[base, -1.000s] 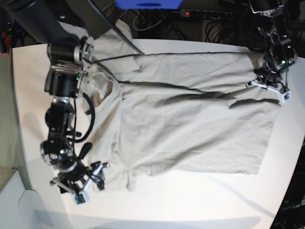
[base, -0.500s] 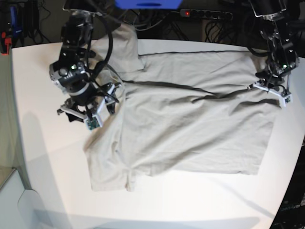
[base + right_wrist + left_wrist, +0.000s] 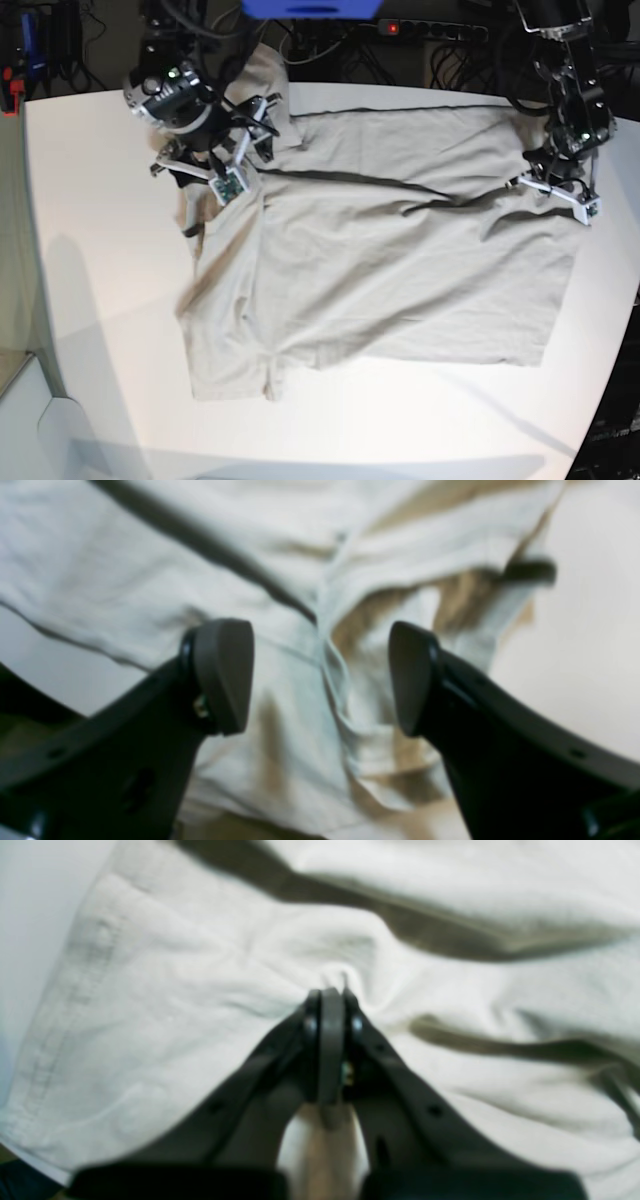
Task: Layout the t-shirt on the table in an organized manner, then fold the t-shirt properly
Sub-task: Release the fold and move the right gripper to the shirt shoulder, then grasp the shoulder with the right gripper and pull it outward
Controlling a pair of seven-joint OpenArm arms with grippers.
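Observation:
The light beige t-shirt (image 3: pixel 400 270) lies spread and wrinkled across the white table (image 3: pixel 100 300), with its neck end to the left and its hem to the right. My left gripper (image 3: pixel 558 190) is at the hem's far right corner. The left wrist view shows the left gripper (image 3: pixel 327 992) shut on a pinch of t-shirt (image 3: pixel 175 990) cloth. My right gripper (image 3: pixel 238 150) hovers open over the far left shoulder and sleeve. In the right wrist view the right gripper (image 3: pixel 320 677) has only folded t-shirt (image 3: pixel 125 565) cloth below its fingers and holds nothing.
A power strip (image 3: pixel 430 28) with a red light and tangled cables lie beyond the table's far edge, beside a blue object (image 3: pixel 310 8). The table's curved edge (image 3: pixel 610 380) runs close to the shirt's hem on the right.
My right arm has swung from the near left sleeve to the far left shoulder of the shirt, staying open. The left gripper has shifted slightly along the hem, still shut.

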